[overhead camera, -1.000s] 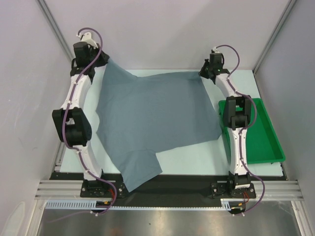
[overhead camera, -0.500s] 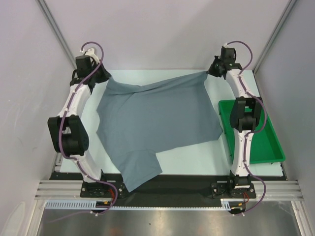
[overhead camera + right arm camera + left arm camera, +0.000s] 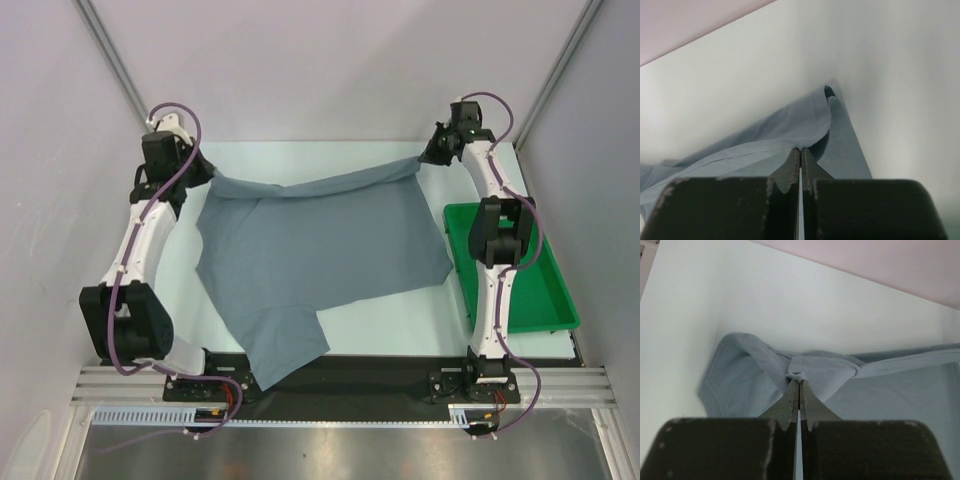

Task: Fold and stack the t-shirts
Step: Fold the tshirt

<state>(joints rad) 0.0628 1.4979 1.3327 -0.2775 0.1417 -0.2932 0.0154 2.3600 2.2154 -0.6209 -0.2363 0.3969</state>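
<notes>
FOLD IN THE BALANCE: One corner of the slate-grey t-shirt (image 3: 320, 250) droops over the near edge of the table (image 3: 400, 320). Its body lies flat mid-table, just left of the green tray (image 3: 555, 300). At the far side the left gripper (image 3: 799, 382) and right gripper (image 3: 800, 151) each clamp tight on a small pinch of the far edge, lifting it in a sagging line. How deep the right bite goes is hard to judge. A thin hold may slip under tension, and the overhanging corner may drag, skewing the fold.

Bright, even, soft-shadowed light overhead — wrist views hazy, each near tool blurred, walls washed pale.
</notes>
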